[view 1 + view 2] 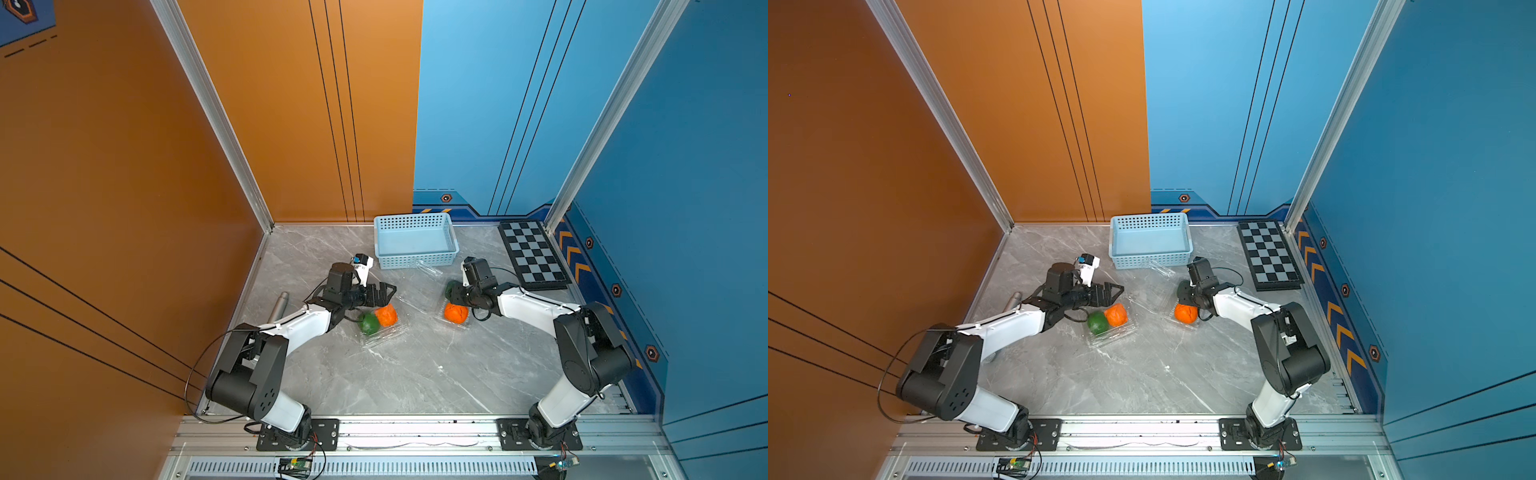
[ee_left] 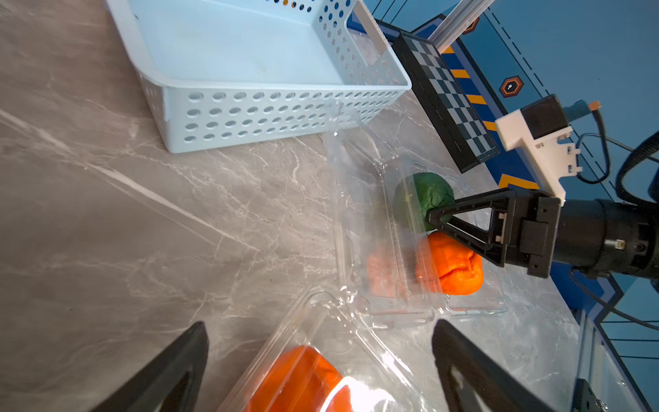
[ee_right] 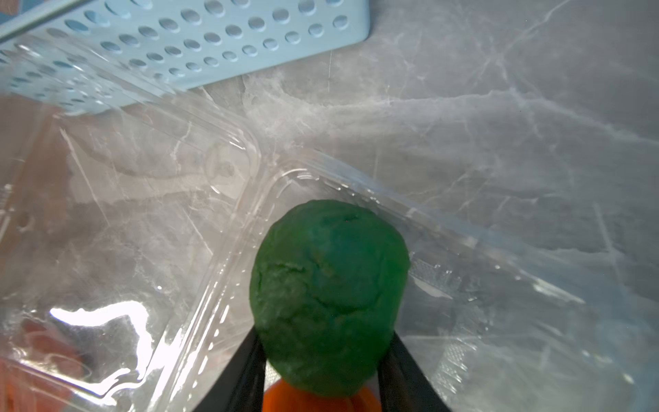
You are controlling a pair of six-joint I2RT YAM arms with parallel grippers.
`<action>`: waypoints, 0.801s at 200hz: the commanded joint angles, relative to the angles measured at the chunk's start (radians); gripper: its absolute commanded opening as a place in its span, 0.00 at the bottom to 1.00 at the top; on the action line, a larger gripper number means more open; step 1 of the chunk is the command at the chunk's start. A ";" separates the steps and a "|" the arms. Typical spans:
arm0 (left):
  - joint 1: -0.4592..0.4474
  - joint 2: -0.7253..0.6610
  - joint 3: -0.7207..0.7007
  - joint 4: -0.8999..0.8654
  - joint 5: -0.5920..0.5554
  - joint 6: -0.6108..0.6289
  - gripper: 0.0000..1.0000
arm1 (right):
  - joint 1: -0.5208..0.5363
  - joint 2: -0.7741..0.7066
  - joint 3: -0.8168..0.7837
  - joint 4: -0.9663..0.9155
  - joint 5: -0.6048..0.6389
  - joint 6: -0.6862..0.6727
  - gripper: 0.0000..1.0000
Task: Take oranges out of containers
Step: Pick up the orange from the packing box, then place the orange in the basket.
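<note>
Clear thin plastic formed the right container (image 3: 481,321), inside which the right end effector (image 3: 324,333) pinched the green orange (image 3: 330,296). On lifting, the lumpy fruit could slip, or the light container could rise too. The left end effector (image 2: 321,323) stood spread, empty.
</note>
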State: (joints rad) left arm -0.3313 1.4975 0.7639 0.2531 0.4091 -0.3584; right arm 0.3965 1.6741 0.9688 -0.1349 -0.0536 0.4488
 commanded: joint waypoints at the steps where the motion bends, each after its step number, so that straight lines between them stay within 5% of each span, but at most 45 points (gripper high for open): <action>1: 0.014 -0.052 -0.017 -0.061 -0.044 0.058 0.98 | 0.002 -0.081 0.060 -0.088 0.046 -0.051 0.40; 69: 0.023 -0.071 -0.031 -0.080 -0.051 0.065 0.98 | 0.005 -0.101 0.223 -0.138 0.009 -0.115 0.35; 118: 0.010 -0.067 -0.041 -0.081 -0.052 0.058 0.98 | -0.020 0.312 0.598 -0.077 -0.084 -0.153 0.35; 160: -0.005 -0.083 -0.050 -0.080 -0.058 0.055 0.98 | -0.042 0.622 0.943 -0.101 -0.019 -0.178 0.32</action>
State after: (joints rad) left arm -0.3267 1.4399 0.7319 0.1875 0.3653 -0.3103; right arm 0.3714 2.2002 1.7744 -0.2031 -0.1059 0.3065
